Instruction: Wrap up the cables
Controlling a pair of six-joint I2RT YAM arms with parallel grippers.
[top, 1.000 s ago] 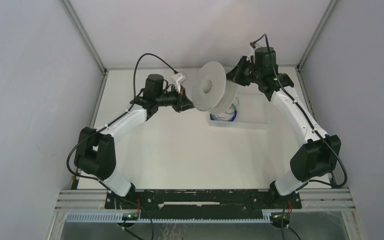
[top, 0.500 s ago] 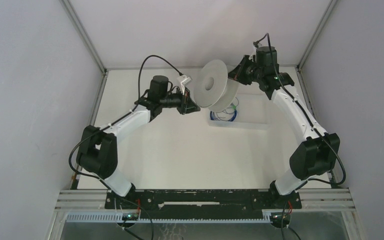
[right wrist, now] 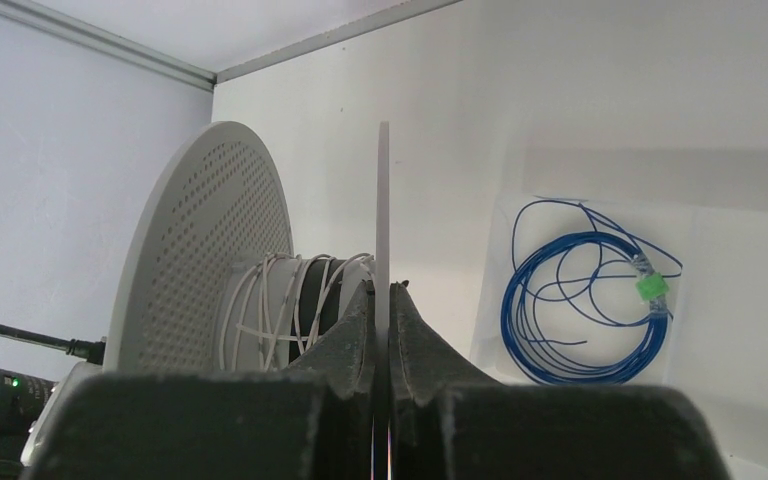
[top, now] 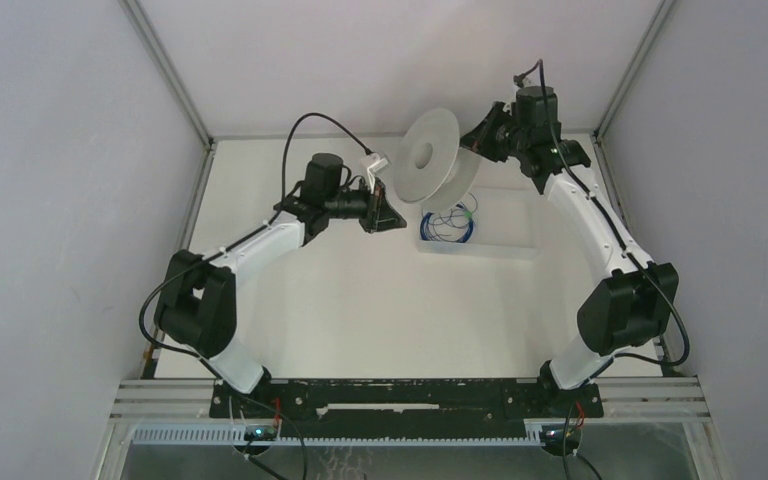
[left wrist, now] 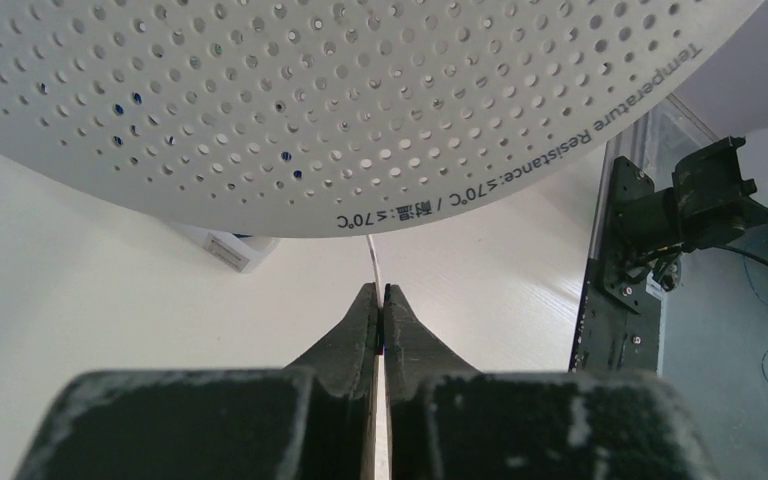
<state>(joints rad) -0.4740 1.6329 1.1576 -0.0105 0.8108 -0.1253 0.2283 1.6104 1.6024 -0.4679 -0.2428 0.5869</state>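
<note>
While the spool hangs clear of the table: the right hand (right wrist: 381, 290) is clamped on the rim of the right flange (right wrist: 383, 190), which shows edge-on between its fingers. It carries the spool (top: 430, 160) in the air over the far middle of the table (top: 360, 300).
Left hand (left wrist: 380, 292): closed, pinching the cable at its fingertips, just near and left of the spool.
Cable (left wrist: 374, 262): a thin pale strand. It leaves the pinch and runs a short way far-right to the edge of the perforated left flange (left wrist: 310, 100), then goes out of sight behind it.
Wound part: loose pale turns sit on the hub (right wrist: 265, 300) between the two flanges. They are uneven, and some cross each other.
Axis: the spool's axle lies roughly left-right. The free strand looks to run partly along it rather than straight across it.
Key relation (judgement): the strand meets the spool at the left flange's rim, not yet over the hub. The next turn depends on leading it past that rim into the gap.
Nearer hand: the left one, already on the strand. The right one is taken up with the spool.
Top view: the strand is too fine to make out.
Blue coil (right wrist: 575, 300): a green tag on it. It lies in a shallow tray (top: 505, 240) on the table below the spool, apart from both hands.
</note>
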